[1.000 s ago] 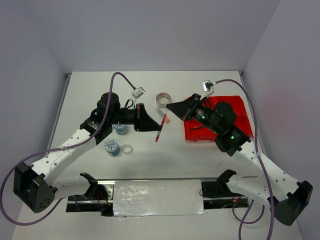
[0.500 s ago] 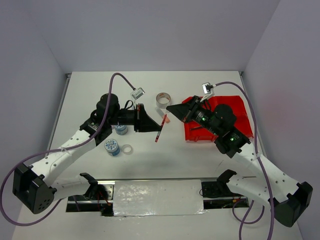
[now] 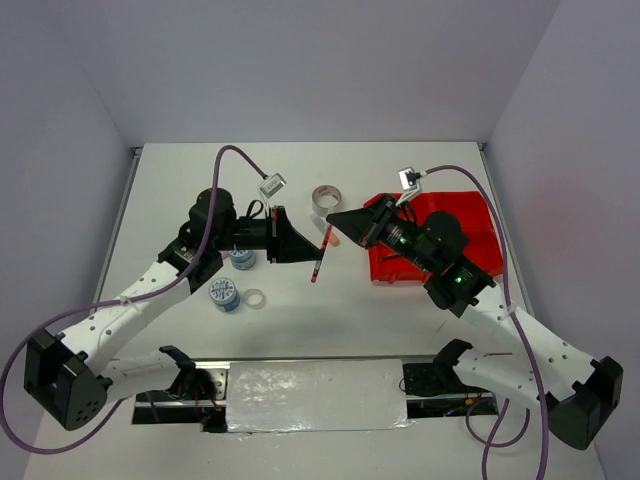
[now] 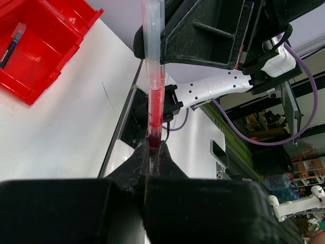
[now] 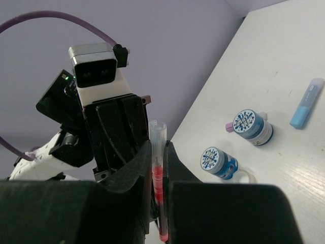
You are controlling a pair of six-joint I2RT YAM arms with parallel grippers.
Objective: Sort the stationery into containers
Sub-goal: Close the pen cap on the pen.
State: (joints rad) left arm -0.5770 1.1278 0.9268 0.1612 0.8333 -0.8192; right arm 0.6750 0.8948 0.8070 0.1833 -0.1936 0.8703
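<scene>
A thin red pen (image 3: 320,256) hangs in the air over mid-table, held at both ends. My left gripper (image 3: 308,256) is shut on its lower end, as the left wrist view (image 4: 152,145) shows. My right gripper (image 3: 334,216) has its fingers closed on the pen's clear upper part (image 5: 158,148). The red bin tray (image 3: 478,215) stands at the right, and a blue pen (image 4: 12,43) lies in one compartment. Two blue-white jars, a clear tape ring (image 3: 255,298) and a grey tape roll (image 3: 325,198) lie on the table.
An orange marker (image 3: 336,240) lies under the pen, near the bin's left wall. A light-blue marker (image 5: 306,103) and a lilac marker (image 5: 229,127) lie by the jars. A foil-covered strip (image 3: 315,395) runs along the near edge.
My right gripper has stayed at the pen's upper end. My left gripper has held the pen almost still.
</scene>
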